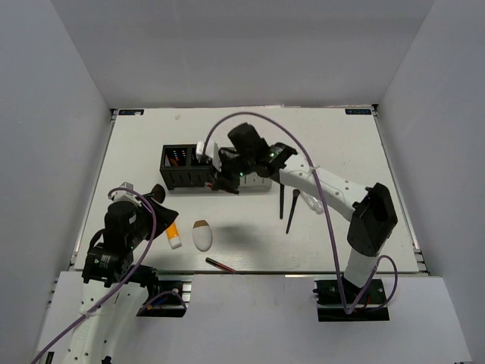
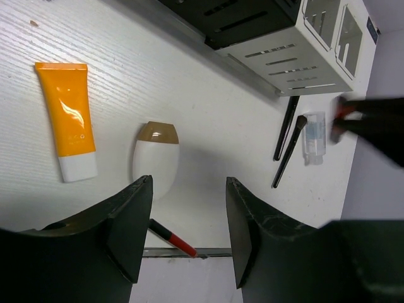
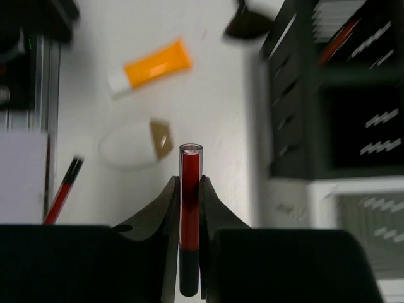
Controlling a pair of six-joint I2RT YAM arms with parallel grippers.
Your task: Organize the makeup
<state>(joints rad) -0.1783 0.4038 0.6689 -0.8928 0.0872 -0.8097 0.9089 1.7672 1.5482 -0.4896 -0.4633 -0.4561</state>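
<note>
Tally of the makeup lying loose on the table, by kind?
Orange tube: 1
Egg: 1
Red stick: 1
Brushes: 3
Clear bottle: 1
Total: 7

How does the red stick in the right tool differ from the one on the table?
The held stick is clamped in the right tool; the loose stick lies flat on the table. The held stick's end is clear, the loose stick's black. Both are thin and red.
</note>
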